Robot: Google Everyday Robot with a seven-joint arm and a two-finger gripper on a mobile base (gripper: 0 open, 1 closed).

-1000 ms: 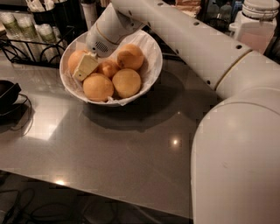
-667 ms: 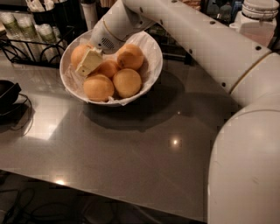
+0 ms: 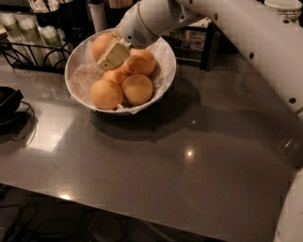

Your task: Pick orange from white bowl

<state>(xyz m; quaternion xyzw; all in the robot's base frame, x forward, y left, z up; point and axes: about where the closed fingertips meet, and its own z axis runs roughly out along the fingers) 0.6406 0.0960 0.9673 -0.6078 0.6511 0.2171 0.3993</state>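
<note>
The white bowl [image 3: 165,78] with its crinkled paper liner stands at the back left of the grey table. My gripper [image 3: 108,52] is over the bowl's back left part, shut on one large orange [image 3: 101,43] and holding it up near the rim. One cream finger [image 3: 113,55] lies across the front of the orange. Three more large oranges lie in the bowl, at the front left [image 3: 106,93], front right [image 3: 137,89] and back right [image 3: 143,61]. A smaller orange [image 3: 116,74] sits between them.
A black wire rack [image 3: 33,47] with cups stands behind the bowl on the left. A black object with a cable [image 3: 7,101] lies at the table's left edge. A white jar [image 3: 284,7] stands at the back right. My arm spans the upper right.
The gripper has risen and moved right with the orange from the bowl's left side. Bare paper liner now shows where that orange lay.
</note>
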